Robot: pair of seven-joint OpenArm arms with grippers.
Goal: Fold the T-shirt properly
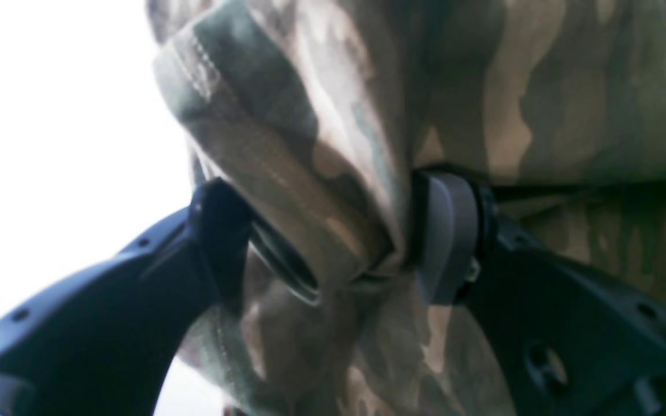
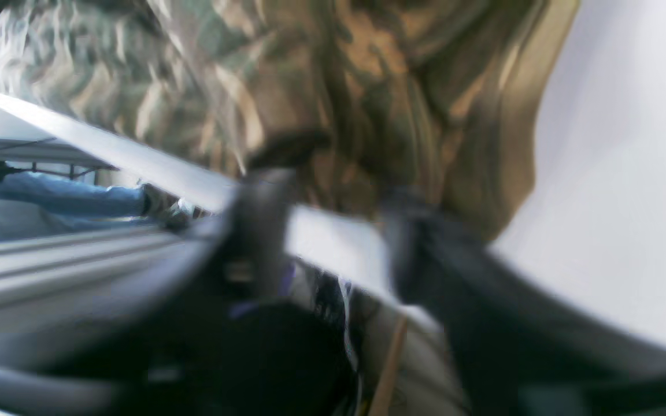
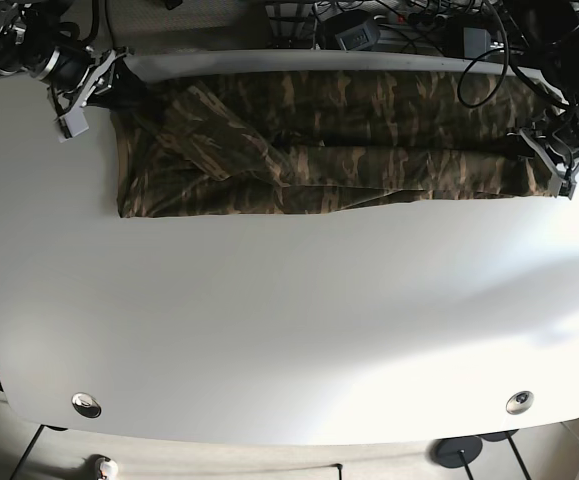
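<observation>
The camouflage T-shirt [image 3: 329, 140] lies stretched in a long band across the far side of the white counter [image 3: 289, 320], its top edge close to the counter's back rim. Both arms work at its ends.

The left pincer [image 1: 362, 260] is part open around a bunched fold of the cloth; the left wrist view shows fabric lying loose between the two pads, with a stitched hem [image 1: 206, 63] standing up above them. The right pincer [image 2: 333, 231] sits at the other end of the shirt. Its view is smeared by motion blur, and the cloth hangs close over and between the fingers, but they are not closed on it.

The step in hand looks like a lengthwise fold: the far edge appears already doubled over toward the middle (a ridge of layered cloth runs along the band in the base view), and the ends are not held for carrying or tensioning.

The next move likely calls for both arms to grip the cloth and travel together, keeping the cloth taut between them so the fold lands straight, then letting go only once the edge rests flat.
</observation>
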